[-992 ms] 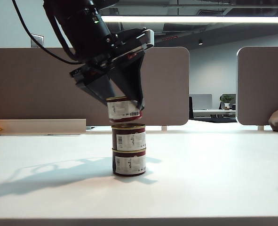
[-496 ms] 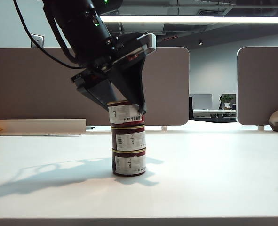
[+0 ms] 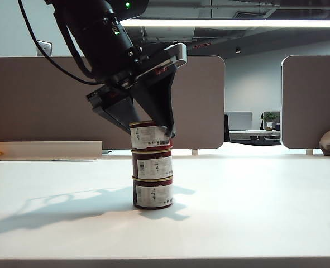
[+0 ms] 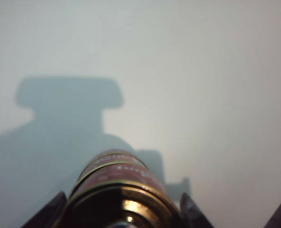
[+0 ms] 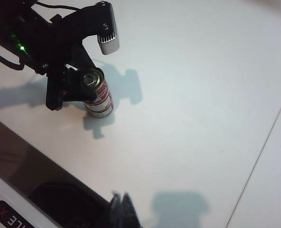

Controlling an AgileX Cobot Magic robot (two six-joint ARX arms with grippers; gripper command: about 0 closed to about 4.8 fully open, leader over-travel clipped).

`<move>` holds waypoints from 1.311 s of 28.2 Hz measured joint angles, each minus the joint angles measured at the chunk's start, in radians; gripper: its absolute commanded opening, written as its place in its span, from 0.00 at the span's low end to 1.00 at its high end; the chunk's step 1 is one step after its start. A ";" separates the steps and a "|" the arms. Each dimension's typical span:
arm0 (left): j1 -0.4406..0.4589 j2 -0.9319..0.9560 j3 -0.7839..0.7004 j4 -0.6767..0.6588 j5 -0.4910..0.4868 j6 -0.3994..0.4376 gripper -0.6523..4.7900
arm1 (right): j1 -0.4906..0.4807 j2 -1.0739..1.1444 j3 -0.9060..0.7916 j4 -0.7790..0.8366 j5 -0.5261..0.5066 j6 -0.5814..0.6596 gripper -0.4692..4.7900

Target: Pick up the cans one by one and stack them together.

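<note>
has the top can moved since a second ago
Yes. The top can, between the left hand's fingers, has come down onto the middle can; earlier there was a gap above that unmoved can.

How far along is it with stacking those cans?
Nearly finished. Two cans already stand stacked on the table. The top can now sits on them, with the left gripper around it, not yet withdrawn. The right gripper waits shut, off to the side. Still to do: backing away.

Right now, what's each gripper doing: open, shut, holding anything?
Left gripper: around the top can of the stack; grip or release cannot be told.
Right gripper: shut, empty, away from the stack.
</note>
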 measured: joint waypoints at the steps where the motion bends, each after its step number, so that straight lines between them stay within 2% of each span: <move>1: 0.000 0.000 0.000 0.000 0.000 0.000 0.67 | 0.000 0.000 0.000 0.000 0.000 0.000 0.08; 6: 0.000 0.001 0.006 -0.007 0.000 0.000 0.70 | 0.000 0.000 0.000 0.000 0.000 0.000 0.08; 9: 0.000 0.001 0.015 -0.016 0.000 -0.001 0.76 | 0.000 0.000 0.000 0.000 0.000 0.000 0.08; 16: 0.000 0.001 0.086 -0.078 0.000 -0.001 0.74 | 0.000 0.000 0.000 0.000 0.000 0.000 0.08; 17: 0.000 0.001 0.097 -0.091 0.000 -0.001 0.69 | 0.000 0.000 0.000 0.000 0.000 0.000 0.08; 20: 0.000 -0.009 0.122 -0.127 0.000 0.000 0.37 | 0.000 0.000 0.000 0.000 0.000 0.000 0.08; 22: 0.000 -0.030 0.139 -0.144 0.000 -0.001 0.22 | 0.000 0.000 0.000 0.001 0.000 0.000 0.08; 23: 0.000 -0.059 0.154 -0.146 0.000 -0.002 0.19 | 0.000 -0.001 0.000 0.002 0.000 0.000 0.08; 24: 0.000 -0.076 0.162 -0.145 0.000 -0.002 0.13 | 0.000 -0.002 0.000 0.005 0.000 0.000 0.08; 28: 0.000 -0.196 0.172 -0.145 0.005 -0.007 0.11 | 0.000 -0.019 0.000 0.045 0.017 -0.020 0.08; 37: 0.000 -0.458 0.172 -0.144 0.005 -0.077 0.11 | 0.000 -0.123 -0.005 0.145 0.019 -0.097 0.08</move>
